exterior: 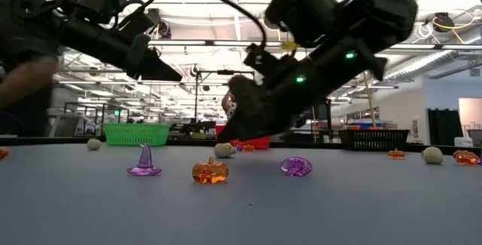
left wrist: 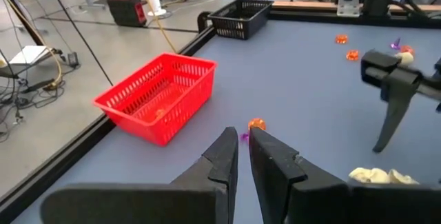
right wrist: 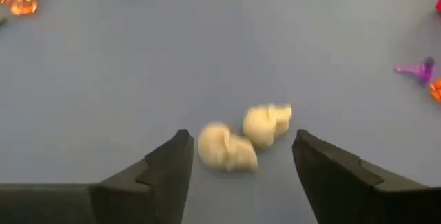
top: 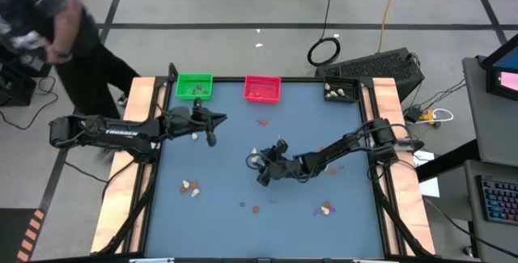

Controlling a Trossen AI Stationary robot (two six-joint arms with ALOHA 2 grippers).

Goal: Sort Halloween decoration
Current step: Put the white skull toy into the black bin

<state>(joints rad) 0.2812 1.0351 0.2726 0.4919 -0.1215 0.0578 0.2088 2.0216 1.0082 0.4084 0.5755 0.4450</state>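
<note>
Small Halloween decorations lie scattered on the blue table: cream skulls (right wrist: 267,124), orange pumpkins (exterior: 210,171), purple witch hats (exterior: 144,162). My right gripper (right wrist: 241,158) is open low over the table's middle (top: 261,164). Its fingers stand on either side of two of the skulls without touching them. The skulls rest on the table. My left gripper (left wrist: 243,156) hovers left of the middle (top: 212,127), above the table. It is shut with nothing between its fingers and points toward the red tray (left wrist: 158,96).
A green tray (top: 194,86), the red tray (top: 261,89) and a black tray (top: 341,91) stand along the far edge. More trinkets lie near the front left (top: 191,188) and the front right (top: 325,209). A person stands beyond the far left corner (top: 65,36).
</note>
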